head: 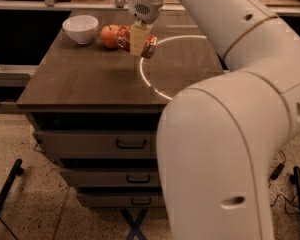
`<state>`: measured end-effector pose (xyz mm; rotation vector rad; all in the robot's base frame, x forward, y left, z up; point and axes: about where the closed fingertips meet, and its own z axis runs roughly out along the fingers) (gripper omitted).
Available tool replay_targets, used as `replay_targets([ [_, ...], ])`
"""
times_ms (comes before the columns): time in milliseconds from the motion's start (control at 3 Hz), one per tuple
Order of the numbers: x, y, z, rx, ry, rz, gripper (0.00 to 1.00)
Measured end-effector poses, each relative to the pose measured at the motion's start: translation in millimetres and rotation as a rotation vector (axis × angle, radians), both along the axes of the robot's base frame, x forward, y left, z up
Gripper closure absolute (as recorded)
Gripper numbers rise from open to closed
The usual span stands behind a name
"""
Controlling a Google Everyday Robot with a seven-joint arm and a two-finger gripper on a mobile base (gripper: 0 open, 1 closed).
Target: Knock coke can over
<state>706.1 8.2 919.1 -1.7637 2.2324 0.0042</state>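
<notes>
A dark, matte wood-grain table (85, 81) stands over grey drawers (90, 143) with slim dark handles, and a thin bright ring of light (144, 77) lies on its top. At the back sit a smooth white bowl (81, 28) and a round red-orange apple (108, 36). The coke can (122, 37), a red cylinder, is held tipped on its side above the table, just right of the apple. The pale yellowish gripper (138, 49) of the glossy white arm (230, 134) points down across its middle; it is closed on the can. The can's white marks are unreadable.
</notes>
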Motion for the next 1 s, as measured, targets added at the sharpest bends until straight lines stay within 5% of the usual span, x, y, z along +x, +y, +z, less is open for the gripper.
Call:
replay_targets([
  [333, 11, -69, -18, -0.301, 0.009, -0.072, 0.82],
  [667, 9, -114, -25, -0.443, 0.038, -0.113, 0.59],
  [1000, -17, -140, -43, -0.356, 0.126, -0.169, 0.28],
])
